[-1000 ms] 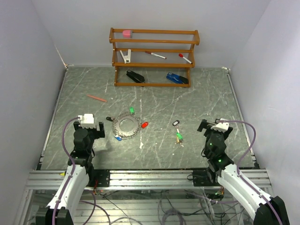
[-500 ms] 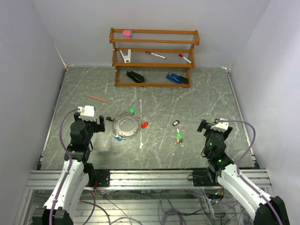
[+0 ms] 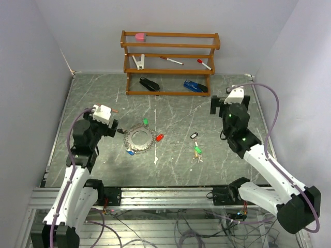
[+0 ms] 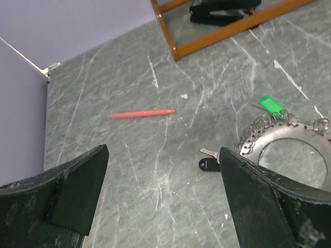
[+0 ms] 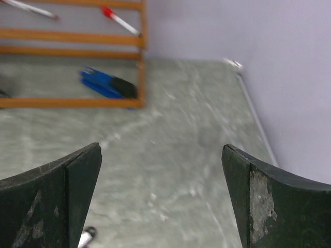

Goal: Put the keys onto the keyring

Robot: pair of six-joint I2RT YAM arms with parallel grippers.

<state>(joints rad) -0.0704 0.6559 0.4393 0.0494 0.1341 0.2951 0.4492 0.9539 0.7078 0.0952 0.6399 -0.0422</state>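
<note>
A grey-green marbled desk, veined with white, is being enclosed on three sides by pale lilac walls. At the upper centre of the top view a wooden rack is being stood against the back wall. A pink block is being carried on its top shelf. A white clip and red-tipped pens are being carried on the middle shelf, and a black stapler and a blue stapler are being kept at the bottom. An orange pencil is being left on the desk at the left.

The keyring is being shown flat on the desk, left of centre, with a green tag, a red tag, a blue tag and a black tag around it. Two loose keys, a white-tagged key and a green-tagged key, are being shown right of it, well apart from the hoop.

The left jaws and the right jaws are each being held wide apart, with nothing between them.

In the left wrist view the keyring is being cut off by a finger at the lower right. Whether the tags are threaded on the hoop cannot be told. The right wrist view is being blurred throughout.
</note>
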